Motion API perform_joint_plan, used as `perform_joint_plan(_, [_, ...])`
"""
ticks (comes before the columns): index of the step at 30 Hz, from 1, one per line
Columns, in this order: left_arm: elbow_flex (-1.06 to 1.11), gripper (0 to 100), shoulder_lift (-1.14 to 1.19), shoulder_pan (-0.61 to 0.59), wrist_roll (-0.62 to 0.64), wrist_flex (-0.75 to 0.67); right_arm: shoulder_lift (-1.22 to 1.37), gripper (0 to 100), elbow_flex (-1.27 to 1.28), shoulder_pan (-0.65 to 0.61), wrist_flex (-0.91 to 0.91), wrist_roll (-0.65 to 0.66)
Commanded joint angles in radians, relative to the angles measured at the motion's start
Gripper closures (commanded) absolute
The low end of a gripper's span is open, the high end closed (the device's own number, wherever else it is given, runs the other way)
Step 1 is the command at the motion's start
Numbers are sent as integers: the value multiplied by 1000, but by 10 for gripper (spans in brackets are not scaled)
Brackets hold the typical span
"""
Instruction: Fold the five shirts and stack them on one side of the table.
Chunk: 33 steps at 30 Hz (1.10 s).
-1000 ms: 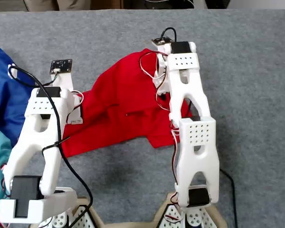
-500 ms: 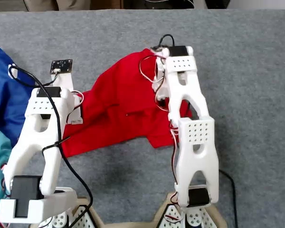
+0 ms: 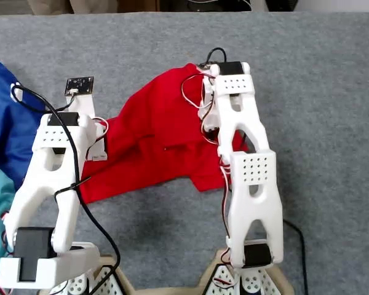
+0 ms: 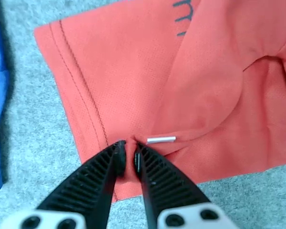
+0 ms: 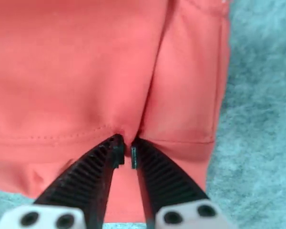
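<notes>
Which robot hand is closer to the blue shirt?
Left. The left gripper pinches the edge of the red shirt nearest the blue shirt; the right gripper pinches its far side.

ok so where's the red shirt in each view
High view: red shirt spread mid-table, under both arms.
Left wrist view: red shirt, stitched hem pinched in the left gripper.
Right wrist view: red shirt, seamed edge pinched in the right gripper.
Shared landmark: the grey table bordering the shirt.
</notes>
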Motion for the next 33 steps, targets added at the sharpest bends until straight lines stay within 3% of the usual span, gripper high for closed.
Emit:
perform_joint_plan(1, [-11, 981, -21, 11, 8, -9, -5, 987, -79, 13, 20, -8])
perform_joint_plan(8, [-12, 981, -25, 11, 8, -9, -54, 992, -104, 15, 21, 2])
perform_joint_plan(21, [-14, 981, -27, 11, 6, -9, -262, 992, -96, 91, 23, 153])
perform_joint_plan(33, [-14, 981, -27, 11, 8, -5, -262, 992, 249, 45, -86, 247])
